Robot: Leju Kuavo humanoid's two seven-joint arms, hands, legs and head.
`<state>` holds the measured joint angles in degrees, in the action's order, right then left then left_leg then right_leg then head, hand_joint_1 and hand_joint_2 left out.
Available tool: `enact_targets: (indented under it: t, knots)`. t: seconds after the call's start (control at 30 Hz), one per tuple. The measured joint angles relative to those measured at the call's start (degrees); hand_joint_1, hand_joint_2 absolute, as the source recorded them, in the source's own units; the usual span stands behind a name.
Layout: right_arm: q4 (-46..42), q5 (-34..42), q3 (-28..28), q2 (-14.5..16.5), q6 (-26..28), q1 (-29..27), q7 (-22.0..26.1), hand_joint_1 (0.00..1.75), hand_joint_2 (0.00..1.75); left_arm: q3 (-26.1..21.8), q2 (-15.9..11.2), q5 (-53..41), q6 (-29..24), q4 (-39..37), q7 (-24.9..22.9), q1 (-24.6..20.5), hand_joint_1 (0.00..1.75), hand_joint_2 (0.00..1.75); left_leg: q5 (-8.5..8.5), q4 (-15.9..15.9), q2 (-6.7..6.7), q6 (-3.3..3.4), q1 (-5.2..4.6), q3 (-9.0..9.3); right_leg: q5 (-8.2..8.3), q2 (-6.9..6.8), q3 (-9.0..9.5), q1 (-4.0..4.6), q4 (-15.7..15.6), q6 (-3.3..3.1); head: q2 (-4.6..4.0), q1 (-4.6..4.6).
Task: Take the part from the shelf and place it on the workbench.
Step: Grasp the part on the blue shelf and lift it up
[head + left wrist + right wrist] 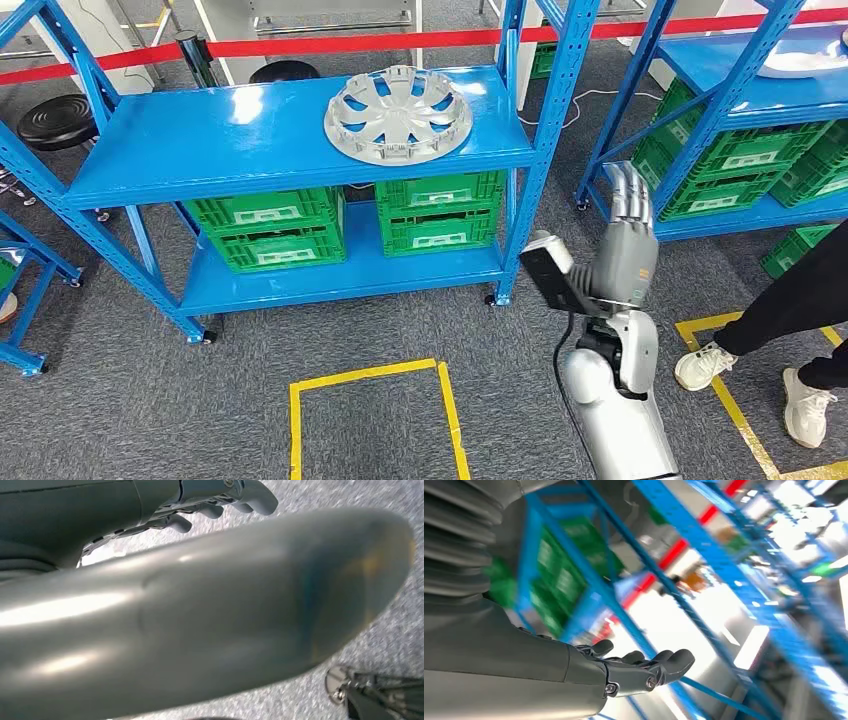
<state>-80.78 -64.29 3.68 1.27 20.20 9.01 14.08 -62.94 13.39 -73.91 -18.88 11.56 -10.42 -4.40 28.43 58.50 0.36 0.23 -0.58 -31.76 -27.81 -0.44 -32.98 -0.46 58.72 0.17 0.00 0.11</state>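
A silver wheel cover [398, 114] lies flat on the top board of the blue shelf [200, 140], toward its right end. My right hand [628, 235] is raised in front of the shelf's right post, well right of and below the cover, its fingers straight and apart, holding nothing. The right wrist view shows the same right hand [644, 667] with empty extended fingers against blurred blue racking. In the left wrist view my left hand [220, 500] hangs over grey carpet, fingers loosely apart with nothing in them.
Green crates [270, 228] fill the shelf's lower board. A second blue rack [740, 110] with green crates stands at the right. A person's legs and white shoes [790, 370] are at the right edge. Yellow floor tape [370, 400] marks a box on the carpet.
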Motion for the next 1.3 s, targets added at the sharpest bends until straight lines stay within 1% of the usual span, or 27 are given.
enact_targets:
  t: [0.07, 0.23, 0.33, 0.5, 0.63, 0.9, 1.17, 1.3]
  knots:
    - [-0.77, -1.61, 1.3, 0.01, 0.14, 0.04, 0.06, 0.0, 0.0, -0.35, -0.03, 0.04, 0.47, 0.0, -0.51, -0.04, 0.0, 0.0, 0.0, 0.0, 0.0, 0.0, 0.0, 0.0, 0.0, 0.0, 0.0, 0.0, 0.0, 0.0, 0.0, 0.0]
    - [-4.37, -9.05, 6.3, 0.05, 1.56, 0.11, 0.66, 0.0, 0.0, -1.88, -0.12, 0.72, 1.87, 0.0, -2.72, -0.26, 0.0, 0.0, 0.0, 0.0, -0.01, 0.0, 0.0, 0.0, 0.0, 0.01, 0.0, 0.0, 0.0, 0.0, 0.0, 0.0]
    - [-5.89, -10.8, 7.73, 0.1, 2.9, 0.23, 1.27, 0.0, 0.0, -2.33, -0.1, 1.04, 1.46, 0.0, -2.59, -0.3, 0.0, 0.0, 0.0, 0.0, -0.01, 0.0, 0.0, 0.0, 0.0, 0.01, 0.01, 0.0, 0.0, 0.0, 0.0, -0.01]
    - [-6.26, -10.38, 8.62, 0.11, 4.04, 0.92, 2.31, 0.0, 0.0, -2.62, -0.08, 1.34, -2.47, 0.02, 0.21, -0.38, 0.0, 0.0, -0.01, 0.02, 0.0, 0.0, 0.0, 0.0, 0.02, 0.0, 0.01, -0.01, 0.0, 0.0, 0.0, -0.01]
    - [-6.19, -8.49, 8.95, 0.11, 5.15, 1.15, 3.61, 0.0, 0.0, -2.78, -0.1, 1.33, -4.75, 0.02, 1.06, -0.46, 0.0, 0.0, -0.01, 0.02, 0.0, 0.0, 0.0, 0.0, 0.02, 0.0, 0.01, 0.0, 0.0, -0.01, 0.0, 0.0]
    - [-4.17, -6.63, 9.15, 0.08, 6.7, 3.2, 4.81, 0.0, 0.0, -3.03, -0.11, 0.66, -5.25, 0.01, 1.18, -0.55, 0.0, 0.0, -0.02, 0.02, 0.0, 0.0, 0.0, 0.0, 0.03, 0.0, 0.01, 0.0, 0.0, -0.02, 0.0, 0.0]
    - [-3.83, -6.38, 9.17, -0.24, 7.16, 3.32, 4.79, 0.0, 0.0, -3.11, -0.05, 0.63, -6.64, 0.01, 1.77, -0.58, 0.0, 0.0, -0.02, 0.03, 0.0, 0.0, 0.0, -0.01, 0.03, 0.0, -0.01, 0.0, -0.01, -0.02, 0.0, 0.0]
    - [-3.81, -6.21, 9.17, -0.8, 7.06, 3.31, 4.75, 0.0, 0.0, -3.1, 0.03, -0.22, -7.25, 0.01, 1.63, -0.6, 0.0, 0.0, 0.04, 0.4, -0.01, 0.2, -0.26, -0.26, 0.24, 0.0, -0.1, -0.31, -0.12, 0.3, 0.0, -0.04]
